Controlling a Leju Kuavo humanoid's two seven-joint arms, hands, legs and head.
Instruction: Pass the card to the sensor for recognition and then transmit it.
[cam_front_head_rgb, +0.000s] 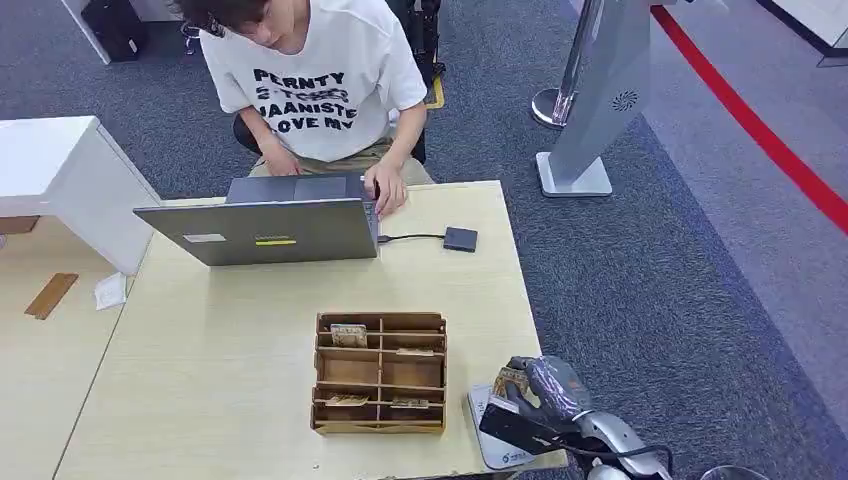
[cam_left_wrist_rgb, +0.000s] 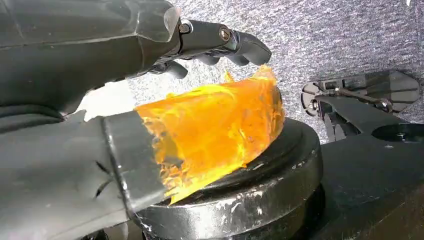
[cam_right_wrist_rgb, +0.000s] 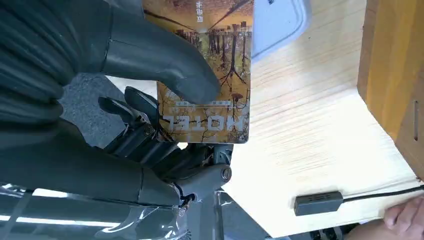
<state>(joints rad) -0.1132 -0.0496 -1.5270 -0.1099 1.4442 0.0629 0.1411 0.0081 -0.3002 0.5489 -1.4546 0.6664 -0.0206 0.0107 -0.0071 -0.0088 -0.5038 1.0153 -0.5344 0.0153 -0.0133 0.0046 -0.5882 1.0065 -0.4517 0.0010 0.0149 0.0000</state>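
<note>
over the sensor (cam_front_head_rgb: 497, 440) — right hand (cam_front_head_rgb: 545, 392) pinches the card (cam_right_wrist_rgb: 210, 75), long axis across the fingers.

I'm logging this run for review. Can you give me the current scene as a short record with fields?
right hand: right hand grips the hotel card, thumb pressed on its face
card position: above the white sensor pad at the table's near right corner
left hand: left hand hangs over the carpet
card rack: wooden rack mid-table, some cards in its slots
person: seated behind the laptop, hand at its keyboard
</note>
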